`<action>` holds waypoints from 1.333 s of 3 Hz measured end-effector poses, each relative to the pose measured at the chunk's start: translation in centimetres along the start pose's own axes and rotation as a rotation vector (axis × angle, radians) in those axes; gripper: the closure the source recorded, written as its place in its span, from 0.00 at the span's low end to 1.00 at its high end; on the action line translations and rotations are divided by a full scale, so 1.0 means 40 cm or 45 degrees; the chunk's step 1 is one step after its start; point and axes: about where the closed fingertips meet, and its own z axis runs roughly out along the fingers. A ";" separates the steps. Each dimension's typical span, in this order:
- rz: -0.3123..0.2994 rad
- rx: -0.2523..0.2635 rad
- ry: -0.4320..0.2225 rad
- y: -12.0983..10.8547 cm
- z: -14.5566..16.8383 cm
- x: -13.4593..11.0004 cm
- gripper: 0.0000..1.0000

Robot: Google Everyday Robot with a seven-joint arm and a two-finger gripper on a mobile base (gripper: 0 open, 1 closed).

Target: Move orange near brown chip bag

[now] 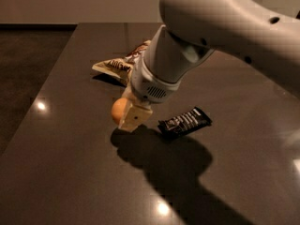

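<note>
The end effector (125, 120) is hovering over the middle of the counter, apparently clamping the orange (118, 110) (far finger hidden). The brown chip bag (116, 65) is lying just beyond, toward the far edge. Risk: releasing high is inviting the fruit to roll away.

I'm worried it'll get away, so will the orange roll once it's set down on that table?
Probably, a little: the orange, beside the gripper just in front of the brown chip bag, is round and the table looks smooth and glossy. Its outline is evenly round against the gripper, so it is likely firm, not squashy.
</note>
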 end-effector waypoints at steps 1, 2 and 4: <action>0.088 0.087 0.025 -0.101 -0.035 0.052 1.00; 0.181 0.169 0.053 -0.206 -0.071 0.121 1.00; 0.319 0.251 0.046 -0.337 -0.071 0.220 1.00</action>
